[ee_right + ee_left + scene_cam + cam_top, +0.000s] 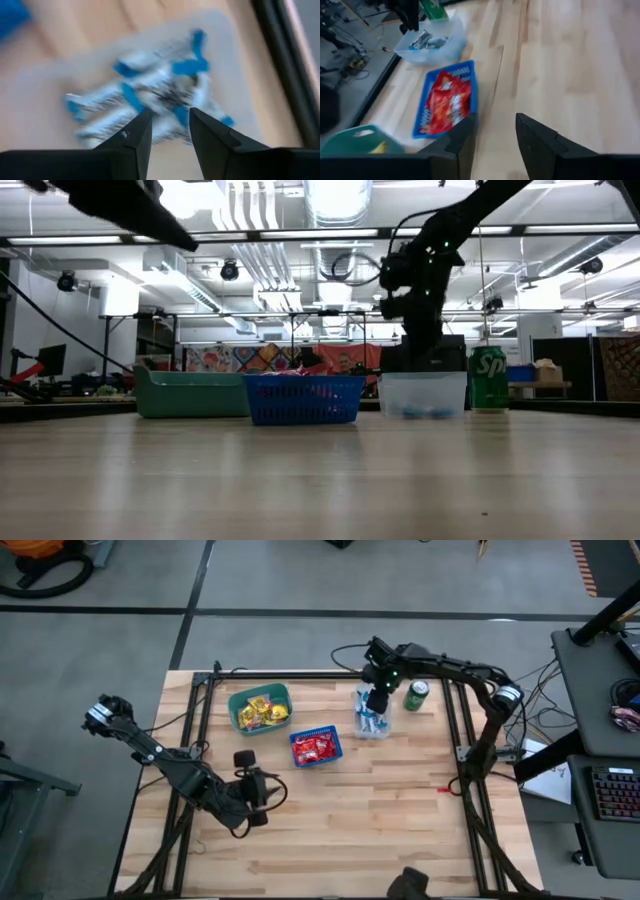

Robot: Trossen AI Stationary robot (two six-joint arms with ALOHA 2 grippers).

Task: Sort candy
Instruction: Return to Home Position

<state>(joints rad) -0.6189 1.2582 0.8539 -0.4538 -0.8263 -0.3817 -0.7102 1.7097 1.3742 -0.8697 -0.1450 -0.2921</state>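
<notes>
Sorting judged finished; withdrawal in hand. Near the far edge, blue-and-white bars (160,85) lie in the clear bin (425,390), red candy (316,747) in the blue basket (300,402), and yellow candy (262,712) in the green basket (190,395). Right gripper (170,117), narrowly parted and empty, hangs over the clear bin. Left gripper (495,122), also narrowly parted and empty, moves over the surface's left half. Next move: close the right gripper.

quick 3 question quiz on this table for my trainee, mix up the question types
1. True or false: the green can stands beside the clear bin, not in it.
2. Which candies lie in the blue basket? A yellow, B red, C blue-and-white.
3. Fill in: the right gripper, fingers open, hangs over the ___.
Key: 1 true; 2 B; 3 clear bin.
</notes>
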